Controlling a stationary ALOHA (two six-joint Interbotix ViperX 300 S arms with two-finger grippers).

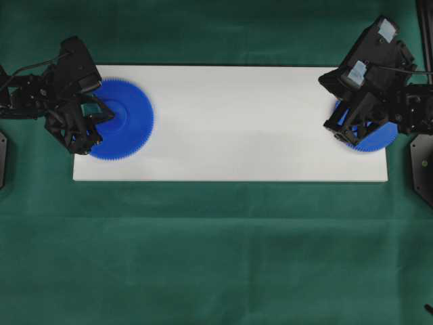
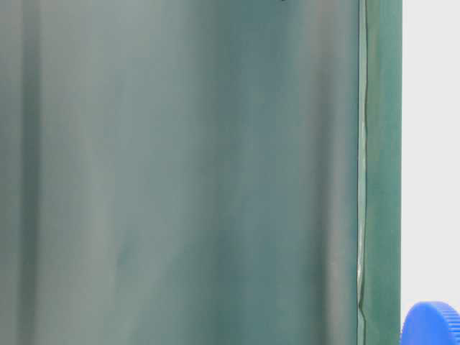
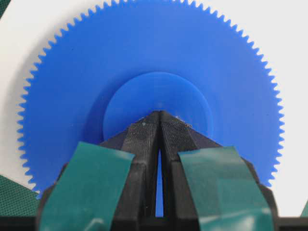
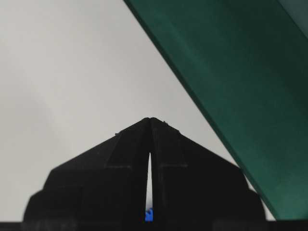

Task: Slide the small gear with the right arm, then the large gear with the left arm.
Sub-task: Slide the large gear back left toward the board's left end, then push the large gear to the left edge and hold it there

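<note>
Small gear at the right end of the white board, half hidden under the right pincer, tips pressed together, gripping nothing. Large gear at the left end, left pincer likewise closed, tips resting on its raised hub.

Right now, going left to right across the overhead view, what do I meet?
left arm → left gripper, closed tips on the hub → large gear → bare white board → right arm, standing over the small gear.
</note>
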